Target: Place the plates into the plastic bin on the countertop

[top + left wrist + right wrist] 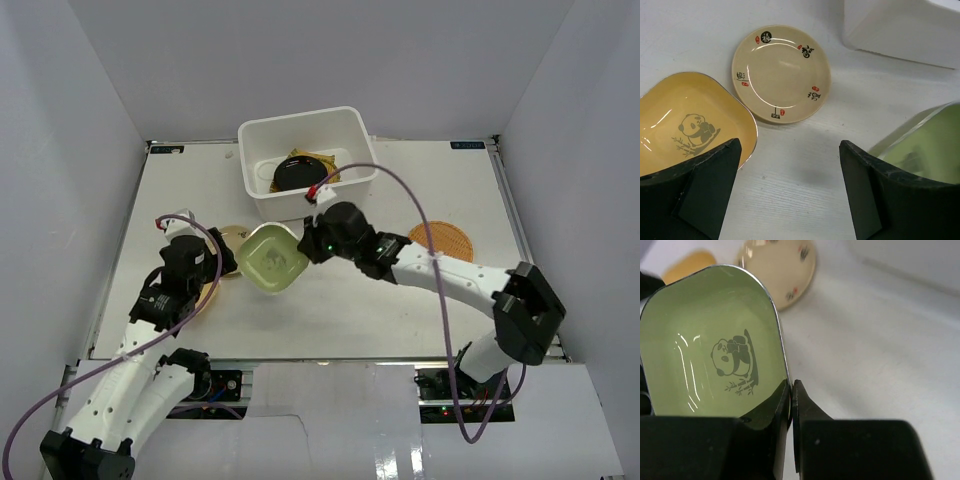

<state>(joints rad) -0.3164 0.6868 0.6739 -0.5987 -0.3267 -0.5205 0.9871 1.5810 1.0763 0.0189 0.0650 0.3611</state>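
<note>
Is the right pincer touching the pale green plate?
Touching. The right wrist view shows the right pincer shut on the rim of the pale green plate, with no gap visible.

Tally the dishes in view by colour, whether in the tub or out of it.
pale green plate: 1
beige plate: 1
yellow plate: 1
orange woven plate: 1
black plate: 1, in the tub
gold plate: 1, mostly hidden under the black one
Total: 6
</note>
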